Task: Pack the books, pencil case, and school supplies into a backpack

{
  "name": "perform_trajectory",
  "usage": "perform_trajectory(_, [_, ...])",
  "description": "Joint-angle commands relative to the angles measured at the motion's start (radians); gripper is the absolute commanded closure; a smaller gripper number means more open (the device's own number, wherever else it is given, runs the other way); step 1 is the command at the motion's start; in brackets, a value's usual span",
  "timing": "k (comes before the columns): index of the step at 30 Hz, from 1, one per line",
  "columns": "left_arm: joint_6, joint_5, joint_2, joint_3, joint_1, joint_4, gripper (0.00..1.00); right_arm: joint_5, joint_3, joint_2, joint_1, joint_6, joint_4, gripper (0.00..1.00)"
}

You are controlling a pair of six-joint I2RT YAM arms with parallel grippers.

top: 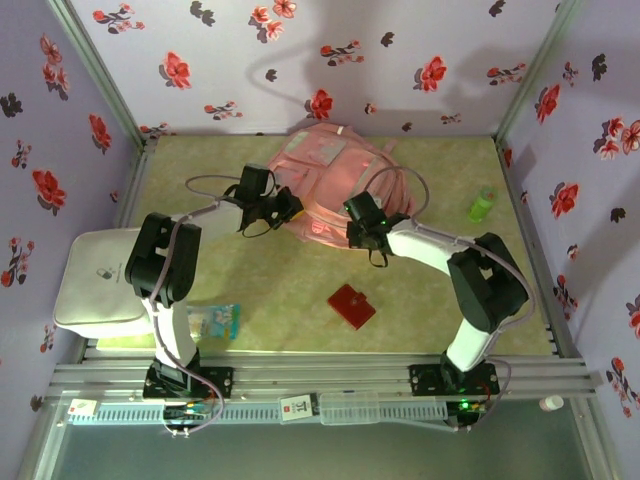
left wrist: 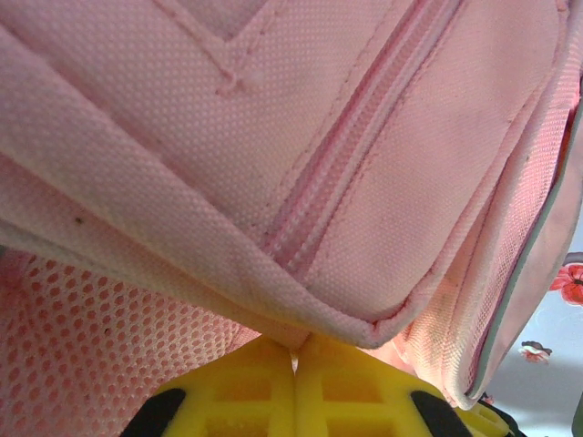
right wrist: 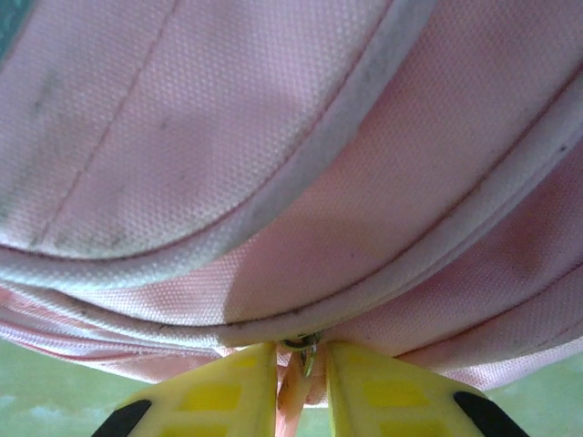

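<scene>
Backpack (top: 335,160) lies at table's (top: 300,290) twelve o'clock; left gripper (left wrist: 293,360), jaws shut, pins its seven-o'clock hem steady; right gripper (right wrist: 301,357), jaws narrow, apparently nips the zip pull (right wrist: 291,401) to open it.

Walls (top: 400,50): lilac paper, red and dark flower print, at the back, left and right of frame. Floor mat (top: 290,290): mottled yellow-green, centre. Metal corner posts (top: 95,70) upper left and upper right. Ribbed aluminium rail (top: 330,372) along bottom. Soft curved shadows on back wall
</scene>
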State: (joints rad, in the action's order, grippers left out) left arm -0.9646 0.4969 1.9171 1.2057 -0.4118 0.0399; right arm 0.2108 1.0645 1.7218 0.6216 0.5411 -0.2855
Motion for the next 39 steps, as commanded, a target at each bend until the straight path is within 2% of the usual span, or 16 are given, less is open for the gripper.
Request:
perform_trajectory(1, [0.031,-0.023,-0.045,0.014,0.016,-0.033,1.0,0.075,0.038,0.023,-0.002,0.032,-0.036,0.86])
perform_trajectory(8, [0.039,-0.03,-0.046,0.005,0.033,-0.035,1.0,0.222,-0.034,-0.081,-0.003,0.06,-0.074,0.91])
perform_trajectory(11, [0.044,-0.03,-0.044,0.002,0.042,-0.037,1.0,0.299,-0.067,-0.135,-0.016,0.026,-0.085,0.94])
perform_trajectory(14, [0.047,-0.03,-0.043,0.004,0.048,-0.04,1.0,0.283,-0.061,-0.147,-0.044,-0.033,-0.086,0.95])
perform_trajectory(19, [0.055,-0.031,-0.06,0.008,0.057,-0.053,1.0,0.163,-0.015,-0.11,-0.048,-0.129,-0.046,1.0])
perform_trajectory(22, [0.059,-0.038,-0.088,-0.005,0.075,-0.063,0.9,0.085,0.023,-0.087,-0.03,-0.186,-0.008,1.0])
perform_trajectory(27, [0.056,-0.043,-0.157,-0.053,0.121,-0.075,0.61,-0.022,0.098,-0.045,0.03,-0.278,0.06,1.0])
perform_trajectory(30, [0.036,-0.051,-0.203,-0.094,0.15,-0.072,0.5,-0.103,0.155,0.002,0.063,-0.285,0.092,1.0])
perform_trajectory(34, [0.019,-0.054,-0.262,-0.143,0.166,-0.056,0.44,-0.177,0.234,0.08,0.118,-0.273,0.126,1.0])
perform_trajectory(39, [-0.063,-0.053,-0.288,-0.221,0.169,0.015,0.42,-0.217,0.332,0.175,0.172,-0.245,0.15,1.0])
